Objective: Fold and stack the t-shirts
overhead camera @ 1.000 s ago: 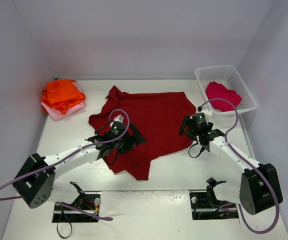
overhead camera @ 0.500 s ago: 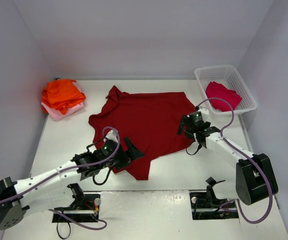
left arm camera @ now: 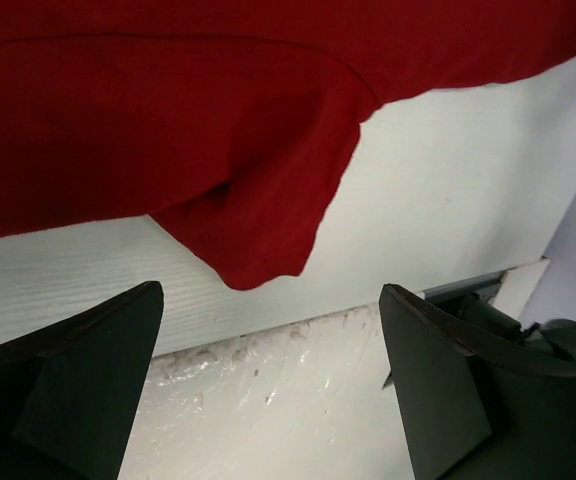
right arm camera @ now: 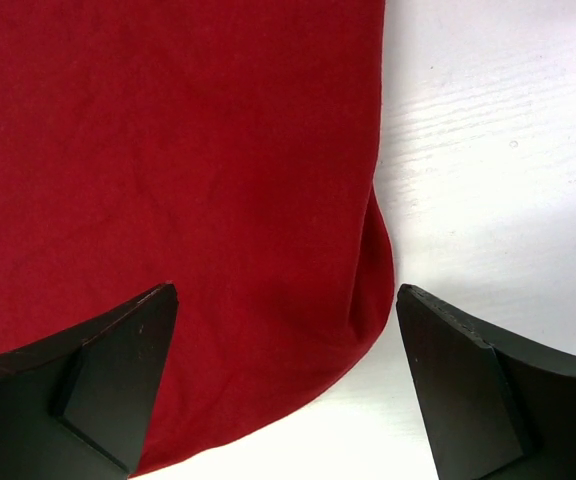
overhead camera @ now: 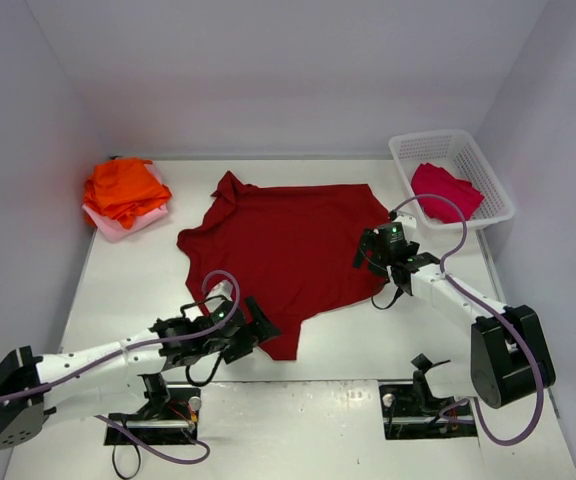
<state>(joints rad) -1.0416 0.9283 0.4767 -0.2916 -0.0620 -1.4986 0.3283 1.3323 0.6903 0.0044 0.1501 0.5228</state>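
Note:
The large dark red t-shirt [overhead camera: 288, 250] lies spread out flat in the middle of the table. My left gripper [overhead camera: 260, 330] is open and empty, low over the shirt's near corner [left arm camera: 258, 250]. My right gripper [overhead camera: 368, 256] is open and empty above the shirt's right edge [right arm camera: 168, 150], which curls under between the fingers [right arm camera: 288, 390]. Orange t-shirts [overhead camera: 123, 188] lie piled on a pale pink one [overhead camera: 120, 226] at the back left. A crimson t-shirt [overhead camera: 445, 188] lies in the basket.
The white lattice basket [overhead camera: 498, 195] stands at the back right. White walls close the table on three sides. The arm bases and cables sit along the near edge, with the right arm's cable [overhead camera: 458, 225] looping near the basket.
My left gripper has drawn back toward the near edge and now sits over the shirt's near corner. My right gripper has shifted slightly left over the shirt's right edge.

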